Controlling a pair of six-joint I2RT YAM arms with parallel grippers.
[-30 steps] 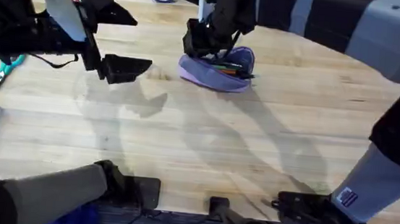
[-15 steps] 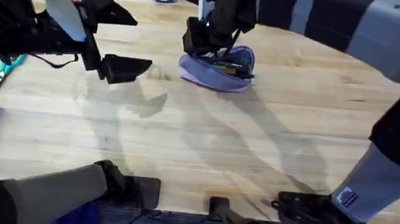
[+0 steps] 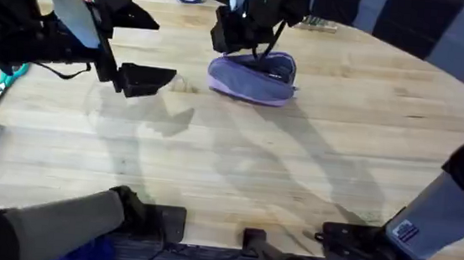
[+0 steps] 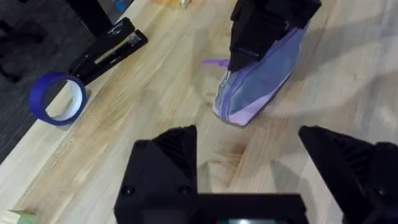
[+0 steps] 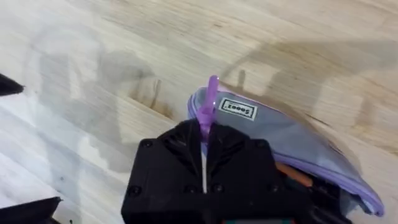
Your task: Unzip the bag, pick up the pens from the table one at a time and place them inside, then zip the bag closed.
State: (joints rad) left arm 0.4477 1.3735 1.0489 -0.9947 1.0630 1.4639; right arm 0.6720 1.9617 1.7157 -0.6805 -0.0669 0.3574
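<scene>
— What changed from above?
— Since a second ago the right claw (image 3: pixel 241 40) has risen a little, and the bag's mouth looks more closed; the left claw (image 3: pixel 138 46) hasn't shifted, hanging wide open and empty over the bench (image 3: pixel 296 169), well left of the bag. Teal scissors (image 3: pixel 2 83) lie at the left edge.
— And the left wrist view?
— Its fingers (image 4: pixel 165 168) spread apart with nothing between. Beyond them the bag (image 4: pixel 264 81) lies on the bench, the right claw (image 4: pixel 249 46) at its end. A blue tape roll (image 4: pixel 57 99) and black stapler (image 4: pixel 109 53) sit off to the side.
— Right wrist view?
— Fingers (image 5: pixel 180 155) pinched shut on the pull tab (image 5: pixel 208 106). Something orange (image 5: pixel 292 174) shows in the still-open part.
</scene>
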